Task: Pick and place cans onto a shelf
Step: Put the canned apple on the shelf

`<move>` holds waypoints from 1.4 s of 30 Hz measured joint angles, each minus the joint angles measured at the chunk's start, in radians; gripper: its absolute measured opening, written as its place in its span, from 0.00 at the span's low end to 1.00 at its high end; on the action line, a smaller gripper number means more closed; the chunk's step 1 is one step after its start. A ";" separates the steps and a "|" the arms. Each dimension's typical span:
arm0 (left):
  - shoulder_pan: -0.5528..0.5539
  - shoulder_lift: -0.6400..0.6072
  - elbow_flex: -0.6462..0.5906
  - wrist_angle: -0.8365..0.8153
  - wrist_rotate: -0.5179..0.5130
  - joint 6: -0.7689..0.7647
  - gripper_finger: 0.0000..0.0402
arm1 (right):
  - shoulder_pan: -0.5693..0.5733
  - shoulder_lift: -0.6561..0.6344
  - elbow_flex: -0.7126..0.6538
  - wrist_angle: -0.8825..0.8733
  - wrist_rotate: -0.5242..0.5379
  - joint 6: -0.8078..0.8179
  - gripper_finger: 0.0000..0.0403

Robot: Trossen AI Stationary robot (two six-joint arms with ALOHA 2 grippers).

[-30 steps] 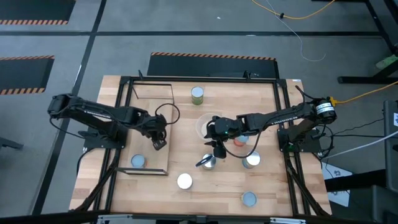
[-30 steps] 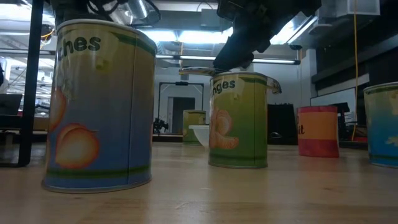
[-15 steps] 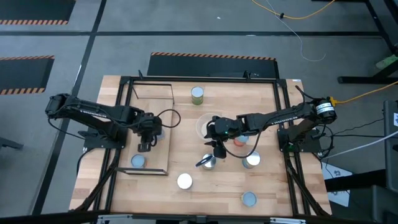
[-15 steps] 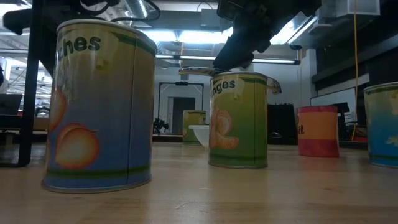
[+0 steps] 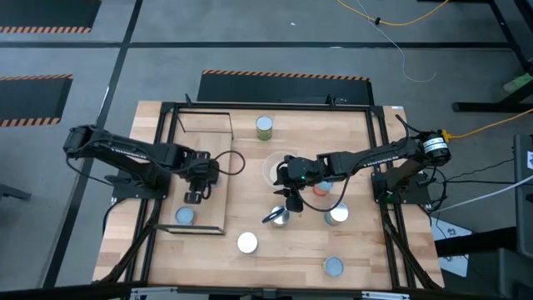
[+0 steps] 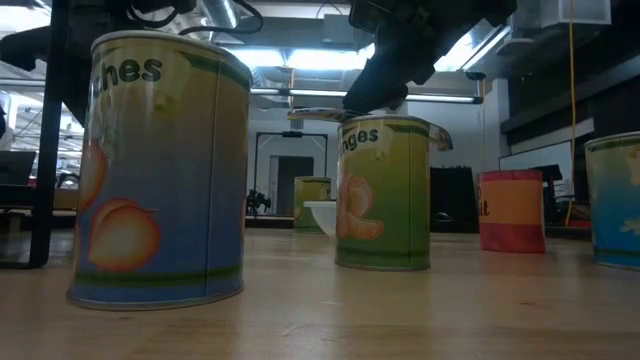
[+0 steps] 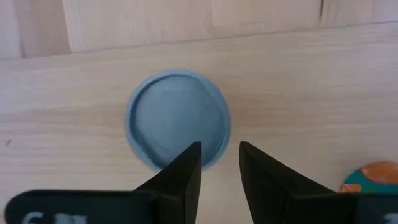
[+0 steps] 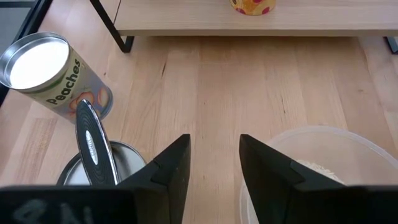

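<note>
the cans are small upright tins with fruit labels. seen from above they show round tops: a green-grey one (image 5: pixel 264 126) at 12 o'clock on the desk (image 5: pixel 250 158), a blue-grey one (image 5: pixel 184 216) on the shelf (image 5: pixel 218 193) at 8 o'clock, a white-topped one (image 5: pixel 247 242) at 6 o'clock, a silvery one (image 5: pixel 281 218) near the middle with a thin utensil (image 5: pixel 272 217) laid across its top, a white one (image 5: pixel 336 215) and an orange one (image 5: pixel 320 189) at 4 o'clock, and a blue-grey one (image 5: pixel 333 267) at 5 o'clock. at desk height the nearest can (image 6: pixel 160 170) wears a peach label of green, yellow and blue.

the left gripper (image 5: pixel 193 196) hangs over the shelf just above the blue-grey can (image 7: pixel 178 127), its fingers (image 7: pixel 180 180) a narrow gap apart and holding nothing. the right gripper (image 5: pixel 292 202) sits at the middle of the desk beside the clear bowl (image 8: pixel 311 163) of pale grains, fingers parted and empty.

the orange can is half covered by the right arm from above. the bowl is cut off in the right wrist view, and a second can is only a sliver at the edge of the left wrist view. the labels' words are partly cut off in the low view.

against a second ago, the left gripper has swung from the shelf's right edge toward its middle; the right arm and all cans have not moved.
</note>
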 joint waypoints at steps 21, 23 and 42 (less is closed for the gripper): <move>-0.034 0.098 0.002 0.004 -0.067 -0.012 0.25 | 0.000 0.000 0.000 0.000 0.000 0.000 0.35; -0.034 0.098 0.002 0.008 -0.070 -0.012 0.25 | 0.000 0.000 0.000 0.000 0.000 0.000 0.35; -0.034 0.099 0.000 0.043 -0.094 -0.024 0.21 | 0.000 0.000 0.000 0.000 0.000 0.000 0.35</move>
